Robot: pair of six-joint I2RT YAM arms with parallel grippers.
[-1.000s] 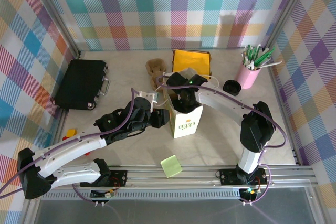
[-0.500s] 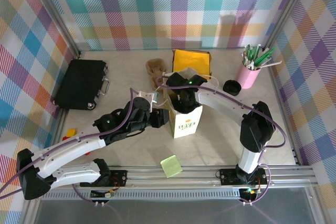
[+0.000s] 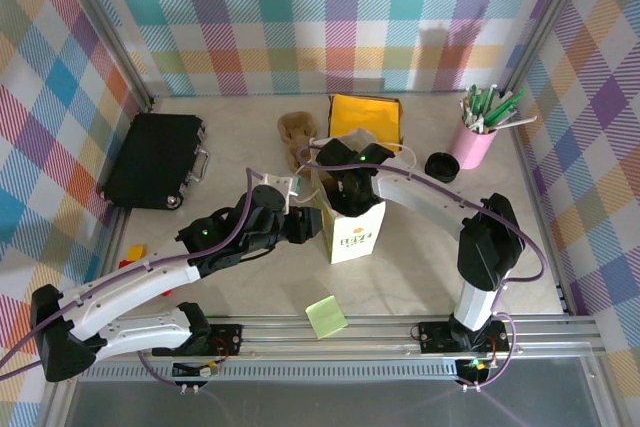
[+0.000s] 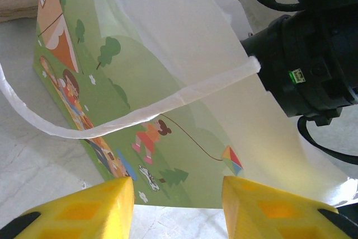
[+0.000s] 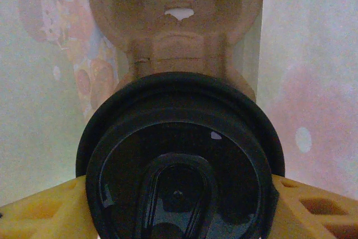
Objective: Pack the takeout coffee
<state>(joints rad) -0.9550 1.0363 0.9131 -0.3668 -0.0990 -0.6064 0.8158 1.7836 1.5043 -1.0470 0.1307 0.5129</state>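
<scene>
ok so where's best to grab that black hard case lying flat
Grip the black hard case by its carry handle, coming down from above at the edge facing the table's middle. The case lies flat and looks too broad to span; the handle is a thin loop standing clear of it.

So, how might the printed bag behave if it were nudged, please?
The printed bag probably tips easily: it stands tall on a narrow base. Its thin, light-passing walls would likely buckle. The looping handle seems floppy.
</scene>
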